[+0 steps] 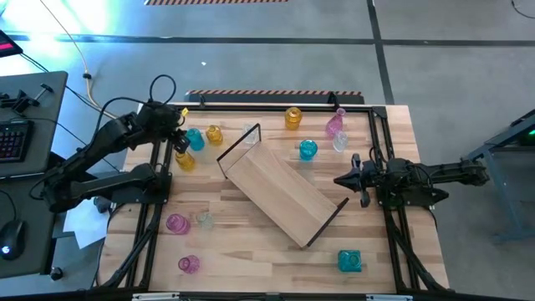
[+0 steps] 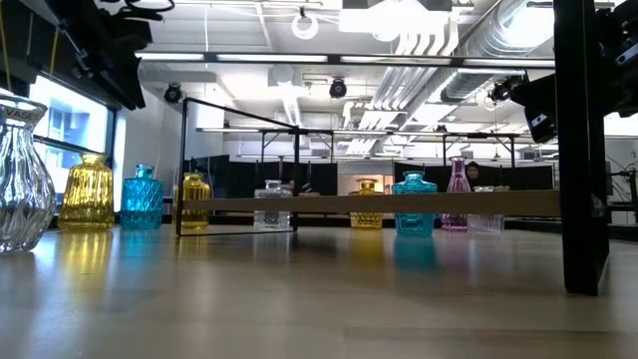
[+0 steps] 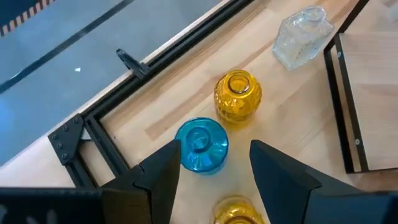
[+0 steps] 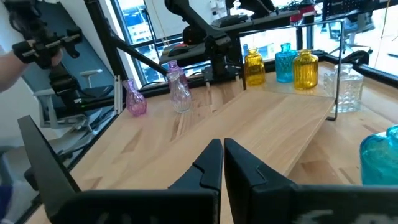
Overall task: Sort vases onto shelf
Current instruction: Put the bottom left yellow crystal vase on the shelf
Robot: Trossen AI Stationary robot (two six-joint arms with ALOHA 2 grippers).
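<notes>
My left gripper hung with its fingers partly open and empty over the far left part of the table, above a teal vase that stood upright between the fingertips in the wrist view, though I could not tell whether they reached down around it. Just beside that teal vase stood an amber vase, and another amber one sat nearer my wrist. A clear vase stood near the black frame loop at the shelf's end. The shelf lay slantwise across the middle of the table, and no vase stood on its board. My right gripper waited at the right side, fingers pressed together and holding nothing, pointing toward the shelf. Other vases stood scattered about: an amber vase, a pink vase and a teal one at the far side, pink ones near the front left, and a teal square vase at the front right
</notes>
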